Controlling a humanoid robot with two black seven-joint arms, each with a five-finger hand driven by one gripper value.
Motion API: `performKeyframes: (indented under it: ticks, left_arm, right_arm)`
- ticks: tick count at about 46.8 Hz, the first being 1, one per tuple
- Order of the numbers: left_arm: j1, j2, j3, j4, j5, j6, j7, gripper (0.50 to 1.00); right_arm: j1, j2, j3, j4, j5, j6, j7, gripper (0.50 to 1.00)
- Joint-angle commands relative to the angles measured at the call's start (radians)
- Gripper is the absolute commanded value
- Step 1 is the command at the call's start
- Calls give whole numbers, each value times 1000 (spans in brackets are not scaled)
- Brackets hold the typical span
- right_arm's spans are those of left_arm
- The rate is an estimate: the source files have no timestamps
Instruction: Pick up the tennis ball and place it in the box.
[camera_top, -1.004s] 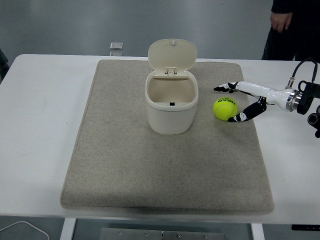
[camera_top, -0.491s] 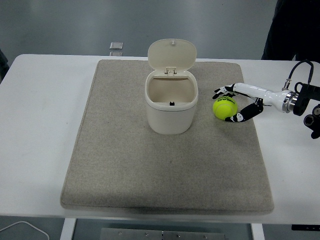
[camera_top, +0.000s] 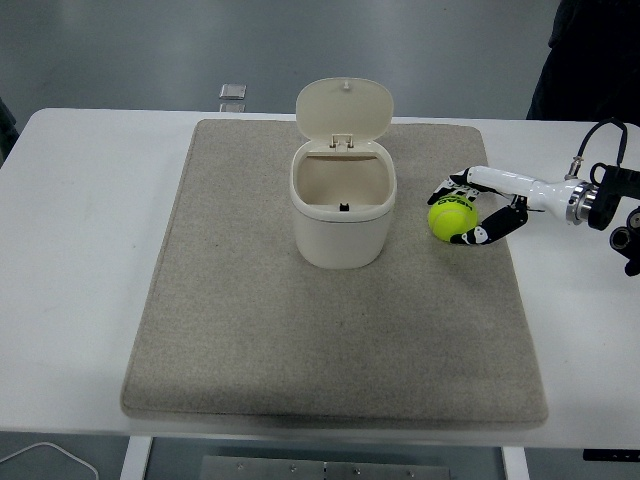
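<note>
The yellow-green tennis ball (camera_top: 450, 219) lies on the grey mat (camera_top: 300, 330), just right of the box. The box (camera_top: 343, 215) is a cream bin standing mid-mat, its hinged lid (camera_top: 345, 108) tipped up and back, its inside empty. My right hand (camera_top: 452, 213) reaches in from the right edge on a white forearm. Its fingers (camera_top: 446, 187) curl over the ball's far side and the thumb (camera_top: 474, 236) presses its near side, so the hand is shut on the ball. The ball rests on the mat. The left arm is out of view.
A small grey square object (camera_top: 232, 92) shows just beyond the table's far edge, behind the mat. A person in dark clothes (camera_top: 590, 60) stands at the top right. A white cable (camera_top: 50, 452) shows below the table's near left edge.
My right hand has moved left and closed its fingers and thumb around the ball. The ball has barely shifted. The person's hand at the top right has gone out of view.
</note>
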Motion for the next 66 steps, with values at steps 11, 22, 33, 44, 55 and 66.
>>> performKeyframes:
  ticks: [11, 22, 33, 44, 55, 66]
  left_arm:
    - [0, 0, 0, 0, 0, -1, 0, 992]
    - [0, 0, 0, 0, 0, -1, 0, 990]
    - [0, 0, 0, 0, 0, 0, 0, 992]
    - [0, 0, 0, 0, 0, 0, 0, 992]
    - [0, 0, 0, 0, 0, 0, 0, 992]
    - [0, 0, 0, 0, 0, -1, 0, 992]
  right_arm:
    - [39, -26, 17, 31, 13, 87, 7, 500]
    - [128, -133, 18, 70, 97, 170, 13, 500]
    - [202, -224, 18, 176, 142, 266, 22, 500]
    - [226, -242, 32, 273, 165, 271, 24, 500]
    - [262, -231, 60, 316, 221, 305, 12, 500]
    - [263, -182, 60, 345, 221, 300, 3, 500]
